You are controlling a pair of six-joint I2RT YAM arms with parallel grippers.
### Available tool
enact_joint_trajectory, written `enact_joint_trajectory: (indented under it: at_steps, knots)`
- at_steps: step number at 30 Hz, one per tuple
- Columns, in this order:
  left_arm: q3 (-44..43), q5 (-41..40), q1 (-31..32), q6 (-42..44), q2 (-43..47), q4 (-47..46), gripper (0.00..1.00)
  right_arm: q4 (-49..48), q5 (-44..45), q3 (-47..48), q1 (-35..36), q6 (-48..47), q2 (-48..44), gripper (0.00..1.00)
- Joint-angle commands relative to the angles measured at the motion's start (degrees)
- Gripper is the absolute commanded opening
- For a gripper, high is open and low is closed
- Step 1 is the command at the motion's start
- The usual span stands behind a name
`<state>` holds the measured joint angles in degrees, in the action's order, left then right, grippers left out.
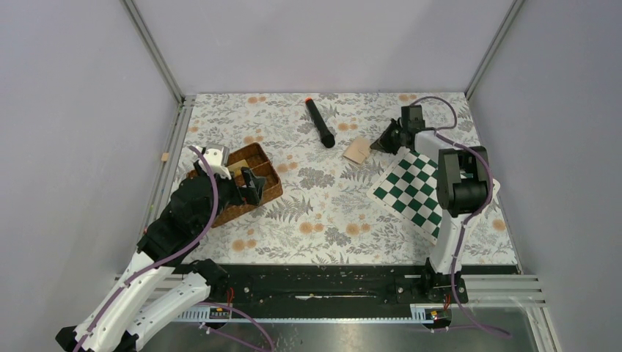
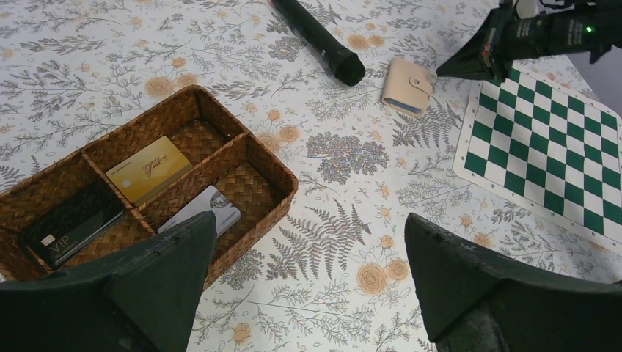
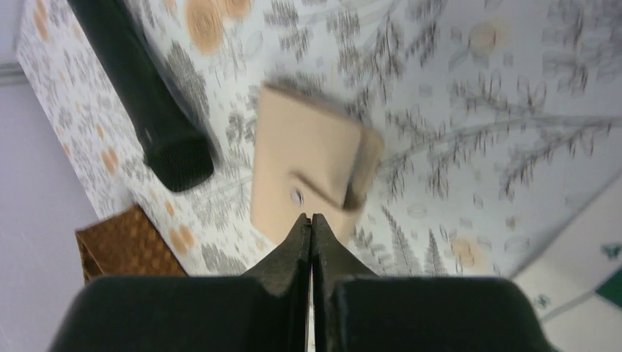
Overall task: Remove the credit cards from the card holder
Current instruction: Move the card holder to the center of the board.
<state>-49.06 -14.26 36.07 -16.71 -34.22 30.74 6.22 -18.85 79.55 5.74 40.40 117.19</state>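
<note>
The tan card holder (image 1: 358,150) lies shut on the floral cloth at the back right, also seen as the card holder (image 2: 408,86) and the card holder (image 3: 308,169). My right gripper (image 3: 311,218) is shut, its tips pressed together at the holder's near edge with nothing visible between them; that view is blurred. A yellow-gold credit card (image 2: 149,169) and a pale grey-white card (image 2: 202,210) lie in the woven basket (image 2: 286,183). My left gripper (image 2: 309,220) hangs open above the basket's right edge, empty.
A black VIP card (image 2: 70,227) fills the basket's left compartment. A black cylinder (image 1: 320,123) with an orange tip lies left of the holder. The green-white chequered board (image 1: 414,188) lies at the right, under the right arm.
</note>
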Motion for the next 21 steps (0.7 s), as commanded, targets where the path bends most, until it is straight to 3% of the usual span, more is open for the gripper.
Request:
enact_joint_trajectory:
  at_steps: [1, 4, 8, 10, 13, 21]
  knots:
    - [-0.7, -2.2, 0.14, -0.38, -0.28, -1.78, 0.98, -4.82, -5.46, -8.0, 2.23, -3.44, -7.1, 0.0]
    - [-2.56, -2.86, 0.22, -2.06, -1.6, 0.66, 0.99, -1.9, -7.08, -10.17, 4.65, -6.62, -8.89, 0.0]
    - [-4.3, 1.03, 0.22, -4.72, -2.24, 4.19, 0.98, -1.62, -1.56, -13.9, 6.16, -8.58, -13.98, 0.03]
    - [-3.37, 3.46, 0.21, -4.88, -1.13, 4.28, 0.98, -0.8, 0.94, -12.56, 6.15, -9.71, -15.34, 0.34]
    - [-0.96, 3.5, 0.16, -3.33, 0.86, 4.15, 0.98, 1.39, 5.73, -7.48, 6.05, -11.68, -14.51, 0.56]
    - [2.03, 2.81, 0.2, -4.7, 2.9, 4.47, 0.98, 12.77, 8.7, 11.86, 4.72, -14.13, -0.62, 0.68]
